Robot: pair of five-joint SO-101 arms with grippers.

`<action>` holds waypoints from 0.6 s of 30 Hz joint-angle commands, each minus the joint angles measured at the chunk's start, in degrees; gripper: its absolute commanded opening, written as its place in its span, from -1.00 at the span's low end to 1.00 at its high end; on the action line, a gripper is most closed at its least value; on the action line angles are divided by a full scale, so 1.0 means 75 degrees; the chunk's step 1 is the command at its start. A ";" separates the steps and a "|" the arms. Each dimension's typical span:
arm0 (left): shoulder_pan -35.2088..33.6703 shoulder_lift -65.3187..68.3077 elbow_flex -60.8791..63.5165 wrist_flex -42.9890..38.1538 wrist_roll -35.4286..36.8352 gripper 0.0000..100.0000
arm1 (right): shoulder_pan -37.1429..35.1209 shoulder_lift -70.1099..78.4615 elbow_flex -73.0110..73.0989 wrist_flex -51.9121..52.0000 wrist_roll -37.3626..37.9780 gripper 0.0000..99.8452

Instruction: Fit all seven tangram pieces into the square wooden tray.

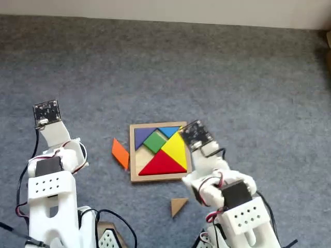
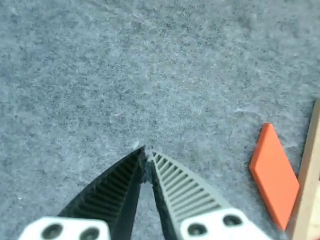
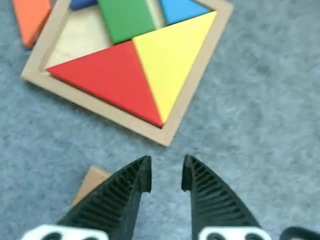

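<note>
Left pincer (image 2: pixel 148 155): one black and one grey ribbed finger, tips meeting, nothing between them. It hangs over the table (image 2: pixel 150 60), whose grey, felt-like cover spans the frame. Orange parallelogram piece (image 2: pixel 274 175) lies flat near the frame edge, well apart from the pincer tips. A strip of the wooden tray (image 2: pixel 307 190) wall runs just beside it at the very edge; contact cannot be told.
</note>
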 commanded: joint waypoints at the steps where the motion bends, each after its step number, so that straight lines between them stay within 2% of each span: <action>1: -0.0088 -0.0064 -0.0018 -0.0105 -0.0035 -0.96 | -0.0510 -0.0182 -0.0006 0.0334 -0.0762 -0.70; 7: -0.0088 -0.0088 0.0135 -0.0211 -0.0035 -0.96 | -0.1588 0.0791 -0.0029 0.0932 -0.1793 -0.46; 12: -0.0088 -0.0064 0.0135 -0.0234 -0.0035 -0.96 | -0.2632 0.1776 -0.0510 0.0604 -0.3001 -0.45; 18: -0.0088 -0.0064 0.0147 -0.0234 -0.0035 -0.96 | -0.3686 0.2538 -0.0545 -0.0451 -0.3446 -0.45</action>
